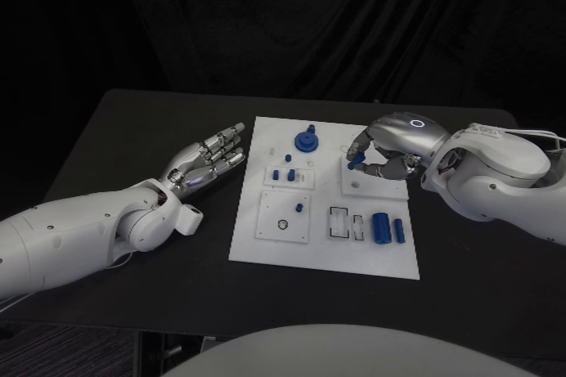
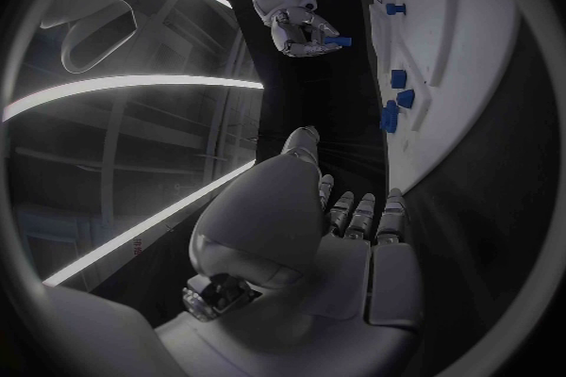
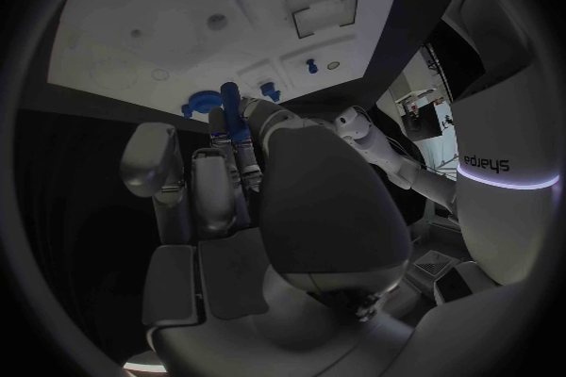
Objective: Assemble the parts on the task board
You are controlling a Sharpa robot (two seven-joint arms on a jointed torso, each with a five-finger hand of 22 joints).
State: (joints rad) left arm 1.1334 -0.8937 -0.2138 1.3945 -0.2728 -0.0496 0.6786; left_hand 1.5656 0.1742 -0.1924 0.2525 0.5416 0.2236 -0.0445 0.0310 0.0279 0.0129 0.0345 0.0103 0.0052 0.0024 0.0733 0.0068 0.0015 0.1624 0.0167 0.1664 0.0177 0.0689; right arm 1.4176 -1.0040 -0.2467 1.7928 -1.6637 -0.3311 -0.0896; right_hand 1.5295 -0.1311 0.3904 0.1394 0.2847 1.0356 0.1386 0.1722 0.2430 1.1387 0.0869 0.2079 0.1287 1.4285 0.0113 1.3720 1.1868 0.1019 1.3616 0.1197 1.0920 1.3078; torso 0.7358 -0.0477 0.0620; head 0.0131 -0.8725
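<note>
Already several blue parts stand seated on the task board [image 1: 325, 254]: a round geared piece [image 1: 307, 140] at its far edge and small pegs [image 1: 283, 175] beside it, while two cylinders [image 1: 388, 227] lie loose near its right edge, so assembly looks roughly half done. Over the board's far right corner, the right hand [image 1: 379, 152] pinches a small blue part [image 1: 354, 159]. Above the table [image 1: 130, 123] left of the board, the left hand [image 1: 210, 158] is released, fingers straight.

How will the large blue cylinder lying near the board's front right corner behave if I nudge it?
The large blue cylinder lies on its side on the white task board, so it will probably roll if pushed across its axis. It looks like rigid plastic, likely light. The smaller blue cylinder beside it might get knocked.
</note>
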